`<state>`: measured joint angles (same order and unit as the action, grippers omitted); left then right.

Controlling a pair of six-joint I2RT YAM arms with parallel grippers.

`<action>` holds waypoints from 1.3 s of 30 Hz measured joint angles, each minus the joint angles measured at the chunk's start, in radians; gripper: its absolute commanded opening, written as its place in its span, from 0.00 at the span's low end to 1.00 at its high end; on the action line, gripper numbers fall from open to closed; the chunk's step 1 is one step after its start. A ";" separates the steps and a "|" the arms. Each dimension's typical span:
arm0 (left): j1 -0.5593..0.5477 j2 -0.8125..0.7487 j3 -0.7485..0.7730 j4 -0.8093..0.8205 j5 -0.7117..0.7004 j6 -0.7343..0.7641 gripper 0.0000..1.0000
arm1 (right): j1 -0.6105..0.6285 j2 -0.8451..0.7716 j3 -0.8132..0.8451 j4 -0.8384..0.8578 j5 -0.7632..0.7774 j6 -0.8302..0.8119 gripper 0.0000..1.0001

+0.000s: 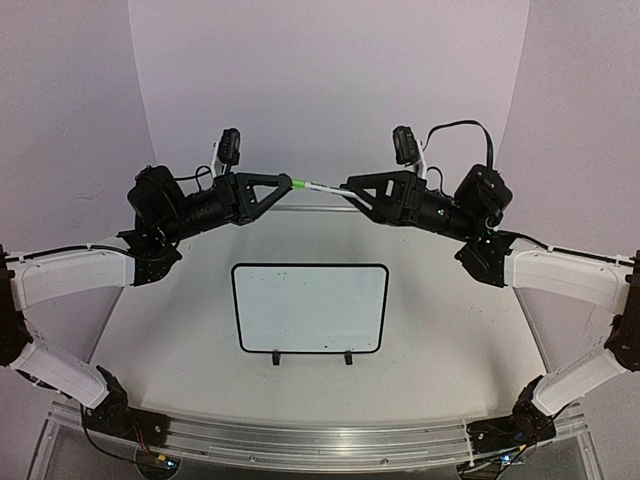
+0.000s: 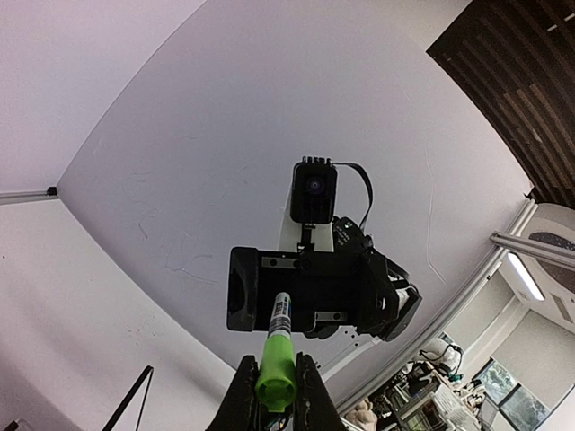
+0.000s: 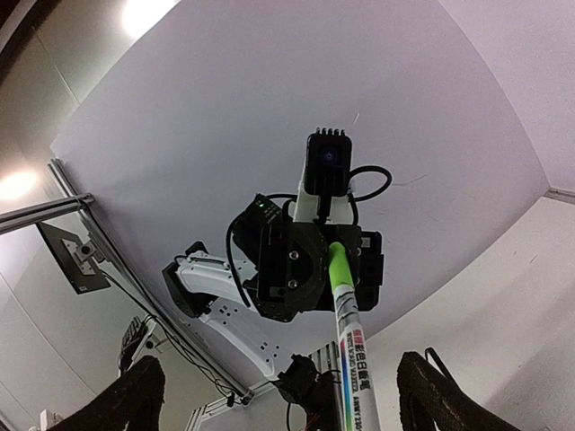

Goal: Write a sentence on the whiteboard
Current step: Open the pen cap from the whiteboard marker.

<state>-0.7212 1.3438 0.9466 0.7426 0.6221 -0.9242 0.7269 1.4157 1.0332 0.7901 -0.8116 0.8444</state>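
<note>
**Task object.** The whiteboard (image 1: 310, 310) is standing upright at the middle of the bench (image 1: 170, 330), between the two arm bases, with its two black foot clips on the lower edge. No sentence is showing on it. From the top view the white field is reading as blank.

**Arms.** Both arms are holding high over the far part of the bench, wrists facing each other. A marker (image 1: 318, 186) is spanning the gap between them, well clear of the board.

**Left claw** (image 2: 276, 388): it is clamped together on the marker's green cap (image 2: 276, 366), which is sitting squarely between its fingers.

**Right claw** (image 3: 283, 388): its fingers are standing wide apart. The white barrel is passing between them without touching either one, so this claw is holding nothing.

**Step in hand (judgement).** Writing is not yet under way. The arms appear to be preparing the pen, most likely uncapping it, with the right claw lined up to take the barrel.

**Next move (judgement).** The right claw needs to close firmly on the barrel and keep in line with it. The two claws would then draw straight apart to free the cap, avoiding any sideways twist. Only then can the tip be carried down to the board.
</note>
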 measured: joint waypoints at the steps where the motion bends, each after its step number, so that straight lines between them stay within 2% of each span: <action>1: 0.000 0.003 0.000 0.000 0.003 -0.001 0.00 | 0.000 0.002 0.000 0.007 -0.004 0.004 0.82; 9: -0.018 0.032 0.000 -0.008 0.006 0.002 0.00 | 0.000 0.028 0.000 0.025 -0.024 0.025 0.81; 19: -0.031 0.070 0.017 -0.019 0.003 0.009 0.00 | -0.005 0.043 0.000 0.024 -0.032 0.029 0.75; 39: -0.037 0.071 0.031 -0.051 -0.031 0.063 0.00 | -0.002 0.075 0.004 0.025 -0.043 0.030 0.70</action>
<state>-0.7586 1.4147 0.9774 0.6916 0.5915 -0.8612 0.7254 1.4906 1.0370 0.8154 -0.8543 0.8742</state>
